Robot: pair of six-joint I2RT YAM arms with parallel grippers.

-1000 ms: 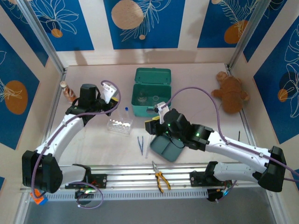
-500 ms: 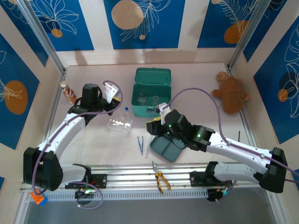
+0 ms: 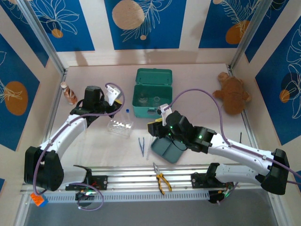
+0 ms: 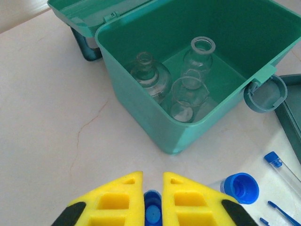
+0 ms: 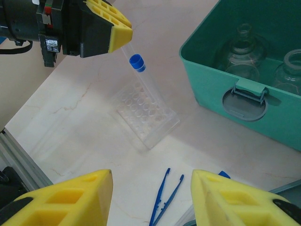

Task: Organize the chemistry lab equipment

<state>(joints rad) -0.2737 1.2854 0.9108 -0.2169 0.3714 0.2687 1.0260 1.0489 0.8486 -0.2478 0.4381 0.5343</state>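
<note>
Pliers: yellow-handled metal pliers (image 3: 162,181) lay well in front of the green plastic box (image 4: 141,108).
Tray: a shallow dark teal plastic tray (image 3: 165,151) sat just in front of the box, partly under the right arm; its contents could not be told.
Right gripper: the right gripper (image 5: 153,179) hovered in front of the box, jaws wide apart, nothing between them.
Rack: a clear plastic tube rack (image 5: 146,113) stood left-front of the box, with one slender clear test tube with a blue cap (image 5: 141,70) leaning in it.
Left gripper: the left gripper (image 4: 153,176) hung over the rack, left of the box. Its jaws were nearly together with a blue cap in the narrow gap; whether they clamped it could not be told.
Box: lid open, holding three small clear glass flasks (image 4: 150,77).
</note>
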